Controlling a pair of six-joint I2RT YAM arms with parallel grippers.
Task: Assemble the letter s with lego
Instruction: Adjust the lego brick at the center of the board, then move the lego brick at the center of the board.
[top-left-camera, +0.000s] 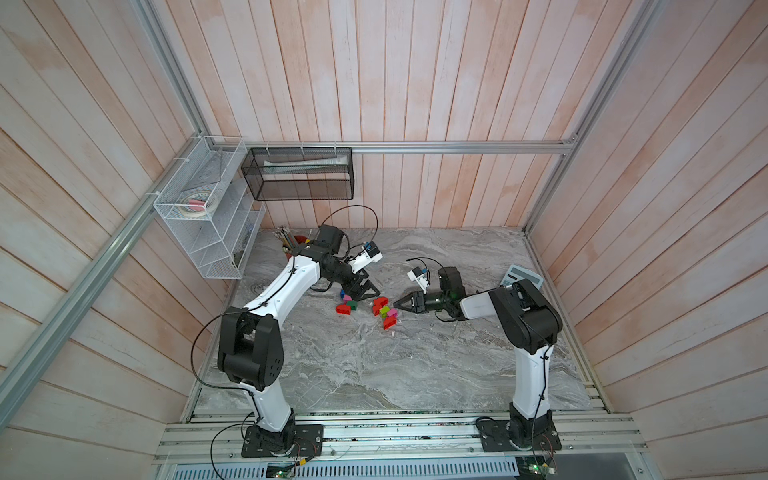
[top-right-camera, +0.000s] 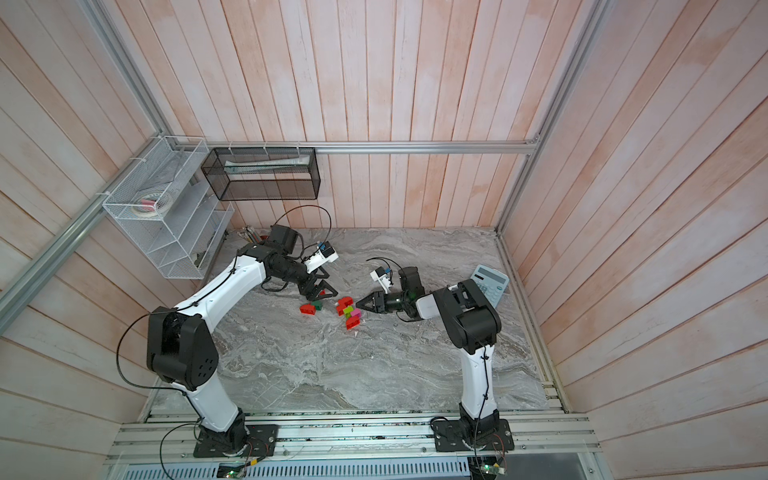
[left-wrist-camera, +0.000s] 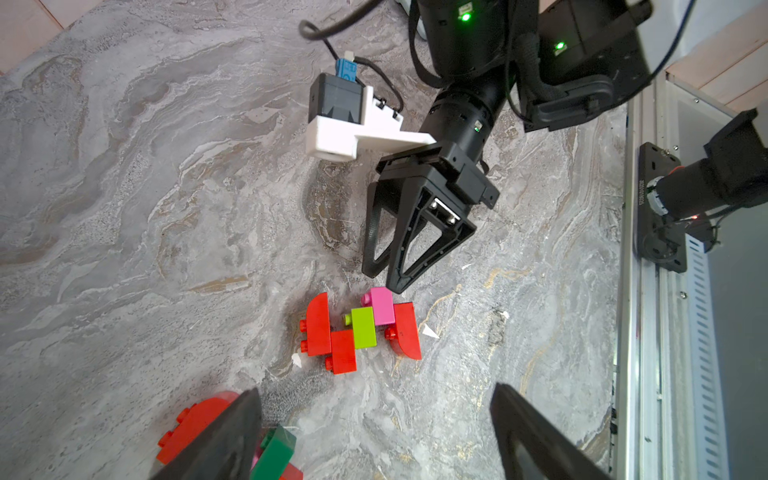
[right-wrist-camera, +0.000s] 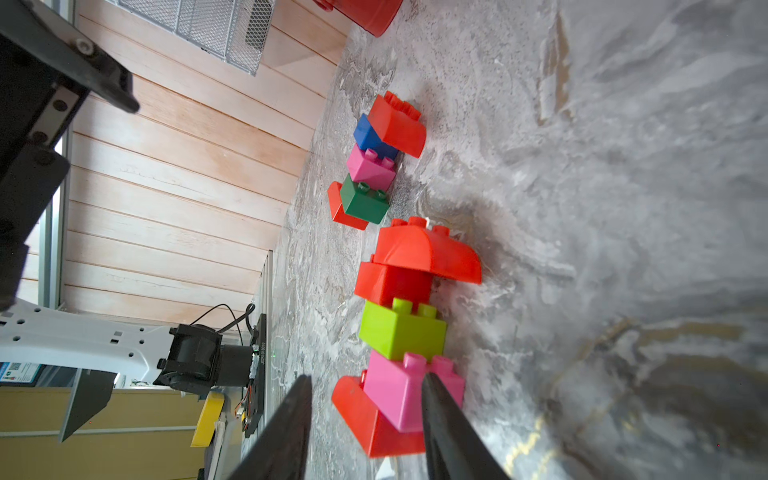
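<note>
Lego (top-left-camera: 384, 311) mid desk (top-left-camera: 374, 374), nearer its far edge: S built.
Top views: left gripper (top-left-camera: 363, 293) wide open, empty, over another built S. Left wrist: right gripper (left-wrist-camera: 385, 279) half open, empty, tips at the pink brick (left-wrist-camera: 381, 305). Right wrist: same gap.

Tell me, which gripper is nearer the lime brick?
Right. The right gripper sits by the pink brick touching the lime brick; the left gripper is farther off, by the dark green brick.
</note>
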